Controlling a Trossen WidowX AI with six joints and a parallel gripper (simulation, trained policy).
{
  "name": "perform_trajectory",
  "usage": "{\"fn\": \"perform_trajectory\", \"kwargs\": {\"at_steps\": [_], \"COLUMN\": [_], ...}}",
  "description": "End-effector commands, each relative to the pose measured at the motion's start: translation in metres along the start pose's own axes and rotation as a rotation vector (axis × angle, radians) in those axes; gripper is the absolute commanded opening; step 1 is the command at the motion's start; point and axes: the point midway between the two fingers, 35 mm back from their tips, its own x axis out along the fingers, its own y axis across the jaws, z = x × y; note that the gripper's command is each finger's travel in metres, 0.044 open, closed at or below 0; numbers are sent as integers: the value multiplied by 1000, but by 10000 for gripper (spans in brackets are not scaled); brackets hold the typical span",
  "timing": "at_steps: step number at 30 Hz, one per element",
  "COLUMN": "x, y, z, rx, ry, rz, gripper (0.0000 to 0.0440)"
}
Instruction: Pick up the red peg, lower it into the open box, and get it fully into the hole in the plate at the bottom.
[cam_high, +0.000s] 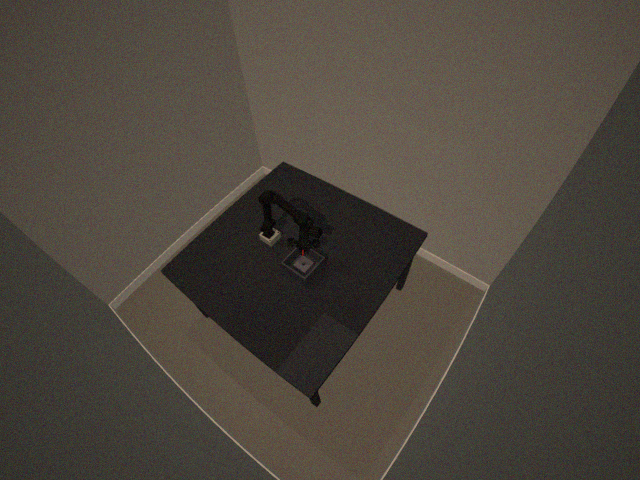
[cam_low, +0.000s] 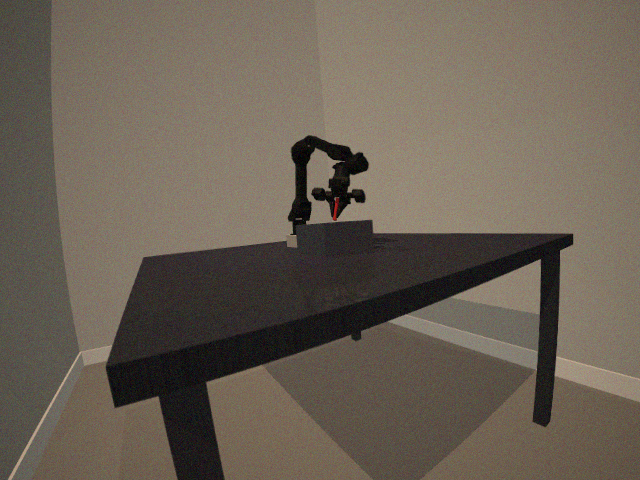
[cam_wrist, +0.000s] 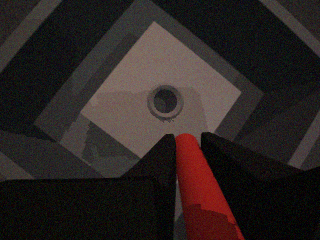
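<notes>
The red peg (cam_high: 302, 252) (cam_low: 336, 208) (cam_wrist: 196, 185) is between the fingers of my gripper (cam_low: 334, 217) (cam_wrist: 187, 142), which is shut on it. In the exterior view the peg is slightly tilted, its lower end just above the rim of the grey box (cam_low: 334, 237) (cam_high: 285, 268). In the wrist view the open box lies below, with the light square plate (cam_wrist: 125, 95) (cam_high: 298, 268) at its bottom. The round hole (cam_wrist: 165, 100) shows near the plate's middle, ahead of the peg's tip and a little to the left. The peg is outside the hole.
The box stands on the dark table (cam_high: 232, 289) (cam_low: 232, 299). The arm's pale base block (cam_high: 269, 238) (cam_low: 292, 241) is beside the box. A slightly lighter rectangular patch (cam_high: 320, 343) shows near the table's front corner in the top view.
</notes>
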Motion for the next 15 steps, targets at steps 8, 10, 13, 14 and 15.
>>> {"fn": "perform_trajectory", "kwargs": {"at_steps": [8,10,13,14,15], "x": [31,38,47,49,52], "y": [4,4,4,4,4], "z": [18,18,16,15,14], "rx": [-62,-79,-111,-121,-131], "ry": [44,56,79,88,97], "rz": [27,33,40,41,42], "gripper": [0,0,3,11,26]}}
